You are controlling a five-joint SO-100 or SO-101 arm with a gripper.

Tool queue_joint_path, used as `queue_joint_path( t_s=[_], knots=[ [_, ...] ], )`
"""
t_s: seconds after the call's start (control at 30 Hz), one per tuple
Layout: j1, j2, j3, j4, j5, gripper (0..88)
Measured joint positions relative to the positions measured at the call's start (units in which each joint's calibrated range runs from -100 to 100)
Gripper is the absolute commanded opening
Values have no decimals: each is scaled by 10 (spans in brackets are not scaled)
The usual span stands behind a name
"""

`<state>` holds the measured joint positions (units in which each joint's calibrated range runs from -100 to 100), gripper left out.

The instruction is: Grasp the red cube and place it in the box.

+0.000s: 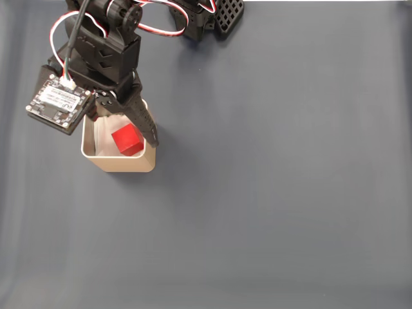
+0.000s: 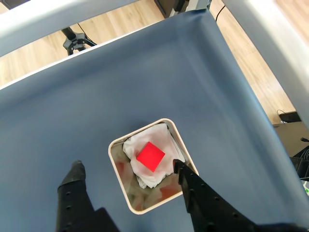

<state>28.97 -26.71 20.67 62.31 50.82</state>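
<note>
Red cube point(image 2: 150, 156) — lay on white lining inside the box point(image 2: 145, 209). Gripper point(image 2: 126, 168) — hung above, fingers apart, holding nothing.

The red cube point(image 1: 127, 140) point(image 2: 150, 156) lies inside the beige box point(image 1: 122, 165) point(image 2: 119, 177), resting on its crumpled white lining; the box stands upright on the bench.
</note>
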Motion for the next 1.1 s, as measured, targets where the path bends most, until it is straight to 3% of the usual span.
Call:
queue_joint_path(
  t_s=[0.4,0.83,0.97,1.1],
  knots=[
    [0,-16,17,-15,1,434],
    [-1,-27,17,-15,4,66],
    [-1,-31,17,-15,5,3],
    [-4,-37,15,-11,5,2]
  ],
)
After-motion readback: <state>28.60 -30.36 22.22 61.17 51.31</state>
